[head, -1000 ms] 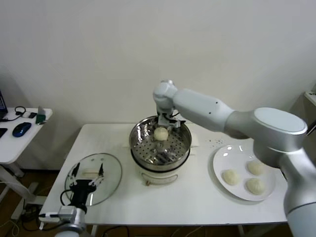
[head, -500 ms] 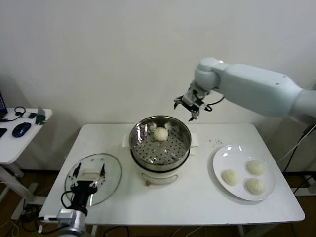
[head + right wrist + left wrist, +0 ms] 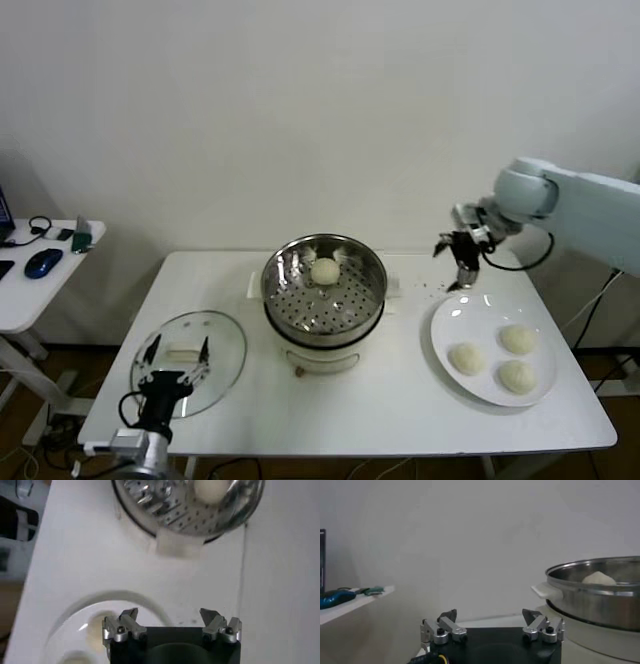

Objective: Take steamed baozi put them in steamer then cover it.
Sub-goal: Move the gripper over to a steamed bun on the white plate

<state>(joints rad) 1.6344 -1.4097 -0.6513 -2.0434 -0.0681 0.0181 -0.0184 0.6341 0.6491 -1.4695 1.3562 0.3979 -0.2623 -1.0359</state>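
So the right arm has swung away from the steamer since a second ago, when its gripper was down over the pot by the bun; now it's out past the rim, above the plate.

Going left to right: a small side table (image 3: 40, 285) at the far left holds a blue mouse (image 3: 44, 262) and some cables. The left gripper (image 3: 175, 352) is raised above the front left corner of the white table (image 3: 390, 400), fingers spread wide with nothing between them, right over the near edge of the glass cover (image 3: 190, 362), which lies flat on the table with its white bar handle up. The steamer (image 3: 324, 290) stands mid-table on its white base, uncovered, with one baozi (image 3: 325, 270) on the perforated tray towards the back. The right gripper (image 3: 460, 268) hangs in the air between the steamer and the white plate (image 3: 445, 325), fingers apart and empty, pointing down. Three more baozi (image 3: 467, 358) sit on that plate, grouped near its right side.
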